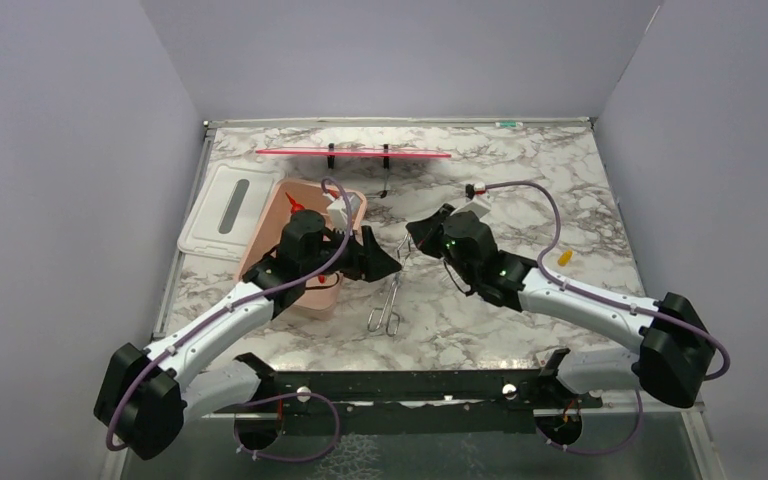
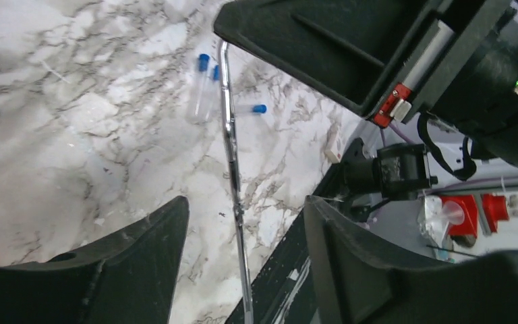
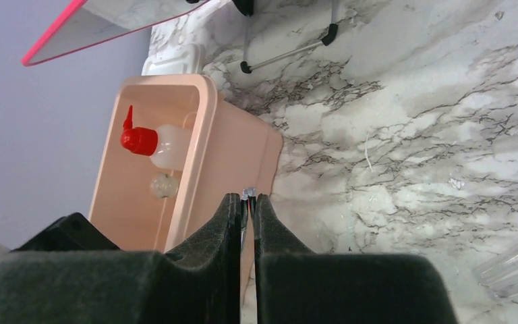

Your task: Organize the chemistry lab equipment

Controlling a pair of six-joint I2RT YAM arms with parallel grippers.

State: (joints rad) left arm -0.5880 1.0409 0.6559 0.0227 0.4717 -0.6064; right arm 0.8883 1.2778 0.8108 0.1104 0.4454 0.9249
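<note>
Top external: left gripper (image 1: pixel 378 262) and right gripper (image 1: pixel 415 233) point at each other tip to tip, near but apart, just off the right wall of the pink tub (image 1: pixel 262 234). Metal scissor-like tongs (image 1: pixel 390 300) run from the right jaws back toward the arm bases, finger loops at the near end, under the gap between the two grippers. Can't tell if the loops sit on the marble (image 1: pixel 520 170) or hang just off it. White lid (image 1: pixel 222 208) lies flat on the far side of the tub from both jaws.

Left wrist: left jaws spread wide, pads bare, gripping nothing. The tongs' shaft passes lengthwise through the gap, beyond the pads, touching neither finger. Its far end runs up into the right gripper's fingertips. Three blue-capped tubes (image 2: pixel 202 84) lie on the marble past the left jaws, near the shaft's far end: two left of it, one right.

Right wrist: right jaws pressed almost together, clamped on a thin sliver of bright metal at the very tips, the tongs' end. Ahead and left of these jaws the tub stands open. Clear squeeze bottle with red nozzle (image 3: pixel 168 147) lies inside it, a small clear round item (image 3: pixel 164 185) just beside the bottle. Edge of a clear tube (image 3: pixel 516 270) shows to the right of the jaws.
</note>
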